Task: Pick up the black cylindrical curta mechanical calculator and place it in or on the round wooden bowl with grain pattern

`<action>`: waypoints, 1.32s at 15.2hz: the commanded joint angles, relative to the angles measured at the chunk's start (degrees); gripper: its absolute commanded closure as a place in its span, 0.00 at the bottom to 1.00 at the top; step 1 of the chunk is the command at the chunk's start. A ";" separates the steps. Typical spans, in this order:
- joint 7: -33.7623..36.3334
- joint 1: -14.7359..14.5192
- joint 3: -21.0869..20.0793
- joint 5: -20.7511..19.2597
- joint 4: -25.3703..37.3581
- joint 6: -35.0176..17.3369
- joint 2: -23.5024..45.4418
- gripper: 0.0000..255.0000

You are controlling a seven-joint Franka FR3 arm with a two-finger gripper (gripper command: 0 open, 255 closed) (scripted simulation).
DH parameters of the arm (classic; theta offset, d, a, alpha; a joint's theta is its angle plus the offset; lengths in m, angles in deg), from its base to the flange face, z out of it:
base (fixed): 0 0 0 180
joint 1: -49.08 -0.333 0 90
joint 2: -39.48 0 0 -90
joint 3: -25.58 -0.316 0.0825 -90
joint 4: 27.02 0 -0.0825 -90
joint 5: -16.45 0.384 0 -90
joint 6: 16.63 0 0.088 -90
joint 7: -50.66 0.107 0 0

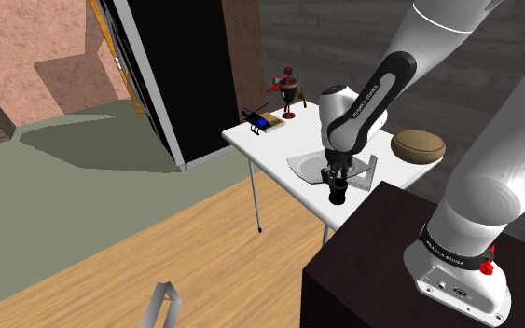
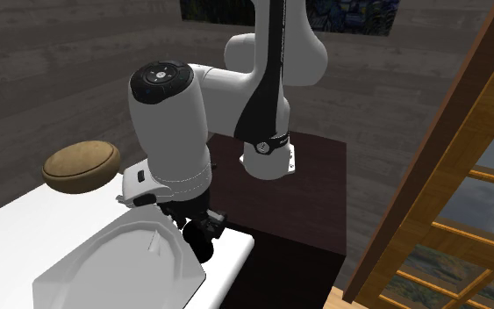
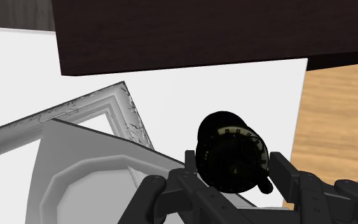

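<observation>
pincer (image 3: 234, 170) pinches the black curta calculator (image 3: 227, 147) at the white counter (image 3: 234, 83) edge; grey plate (image 3: 88, 181) and picture frame (image 3: 133, 121) just beside, wooden bowl (image 1: 417, 145) farther off.

The calculator (image 3: 231, 153) is black, with a pale cream ring of little marks on top. The gripper (image 3: 234, 168) fingers are black too. The bowl (image 1: 418, 145) is brown with darker grain lines. The table (image 1: 269, 154) is white. The plate (image 2: 104, 263) is pale grey. The frame (image 3: 88, 109) is silver grey with thin dark cracks. The arm (image 1: 503, 177) is white with black joints and 1 red spot. The stand (image 1: 363, 280) is very dark brown. The floor (image 1: 158, 252) is light orange wood planks. The toy helicopter (image 1: 262, 122) is blue, yellow and black.
</observation>
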 commanded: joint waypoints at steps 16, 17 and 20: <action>-2.58 -0.83 -0.08 2.59 1.81 14.65 -12.87 1.00; -2.72 -0.88 -0.09 2.72 2.07 15.68 -13.65 1.00; -3.09 -1.00 -0.14 3.06 2.93 18.74 -15.86 1.00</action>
